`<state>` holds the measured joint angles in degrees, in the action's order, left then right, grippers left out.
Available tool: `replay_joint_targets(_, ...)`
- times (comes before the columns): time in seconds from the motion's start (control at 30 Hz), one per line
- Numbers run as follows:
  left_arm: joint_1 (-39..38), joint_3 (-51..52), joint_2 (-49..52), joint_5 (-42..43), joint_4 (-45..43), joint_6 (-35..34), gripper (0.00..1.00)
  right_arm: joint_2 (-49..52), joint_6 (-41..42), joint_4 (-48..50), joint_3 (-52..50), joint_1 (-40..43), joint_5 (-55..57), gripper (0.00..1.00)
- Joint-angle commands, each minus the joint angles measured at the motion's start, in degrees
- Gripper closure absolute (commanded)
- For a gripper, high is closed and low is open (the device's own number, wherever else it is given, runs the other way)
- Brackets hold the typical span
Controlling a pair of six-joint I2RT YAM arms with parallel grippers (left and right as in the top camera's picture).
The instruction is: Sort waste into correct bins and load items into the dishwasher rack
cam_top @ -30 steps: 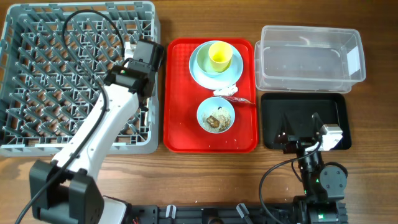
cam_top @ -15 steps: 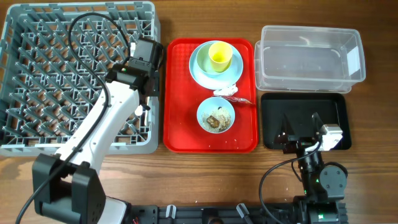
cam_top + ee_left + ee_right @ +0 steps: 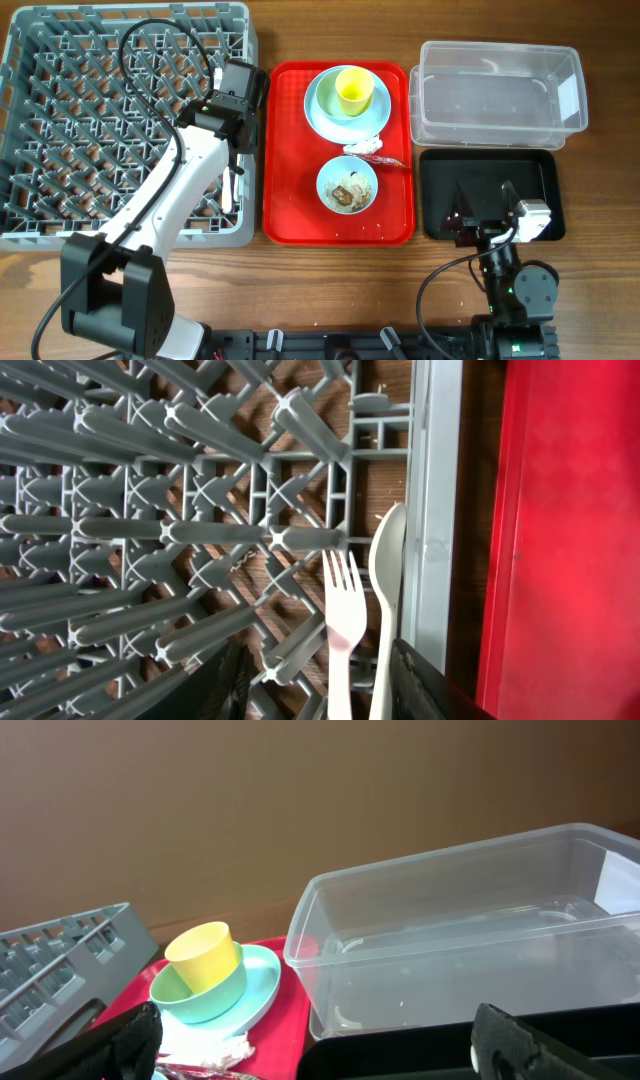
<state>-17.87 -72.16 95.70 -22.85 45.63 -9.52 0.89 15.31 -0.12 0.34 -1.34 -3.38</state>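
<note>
White plastic fork (image 3: 343, 622) & white plastic spoon (image 3: 385, 600) are lying side by side in the large square grey plastic dishwasher rack (image 3: 60, 238), right by its wall nearest the red tray (image 3: 290, 200). L gripper (image 3: 318, 678) is hovering over them, fingers spread, gripping nothing. R gripper (image 3: 320, 1050) is sitting over the shallow black rectangular tray (image 3: 440, 175), also spread wide & empty. Small yellow cup (image 3: 352, 91) is sitting in a pale green bowl (image 3: 205, 1000) on the red tray; 2nd bowl, pale blue, is holding beige scraps.

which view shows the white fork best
The left wrist view: the fork lies close up in the dishwasher rack beside the spoon, tines plain. Overhead shows at most a small white sliver at the rack's right edge. The right wrist view misses it.
</note>
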Motion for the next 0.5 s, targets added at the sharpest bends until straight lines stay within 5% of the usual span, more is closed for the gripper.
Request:
replay_joint_targets(0.0,0.33,-0.39,-1.53,-0.83,-0.37,-1.66,0.54,-0.31,-0.13,0.2,-0.02,-0.09,0.33,0.0)
replay_joint_targets(0.07,0.31,-0.76,-4.59,3.26,-0.22,-3.19,0.53,-0.31,-0.09,0.2,-0.02,-0.09,0.33,0.0)
replay_joint_targets(0.13,0.46,-1.05,-9.99,16.76,-1.29,-6.91,0.44,-0.31,-0.13,0.2,-0.02,-0.09,0.33,0.0)
replay_joint_targets(0.23,-0.04,-1.05,-15.3,39.5,-2.78,-12.7,0.5,-0.31,-0.11,0.2,-0.02,-0.09,0.33,0.0)
replay_joint_targets(0.3,-1.66,-1.03,-15.45,44.13,-1.55,-13.49,0.49,-0.31,-0.09,0.2,-0.02,-0.09,0.33,0.0)
replay_joint_targets(0.37,-5.01,-1.03,-14.62,42.8,0.98,-13.44,0.37,-0.31,-0.13,0.2,-0.02,-0.09,0.33,0.0)
replay_joint_targets(0.4,-6.75,-1.03,-14.12,40.39,2.05,-13.44,0.11,-0.31,-0.11,0.2,-0.02,-0.09,0.33,0.0)
replay_joint_targets(0.43,-7.69,-1.03,-13.73,37.99,2.25,-13.44,0.0,-0.31,-0.09,0.2,-0.02,-0.09,0.33,0.0)
replay_joint_targets(0.47,-8.17,-1.03,-13.49,36.11,2.25,-13.44,0.0,-0.31,-0.09,0.2,-0.02,-0.09,0.33,0.0)
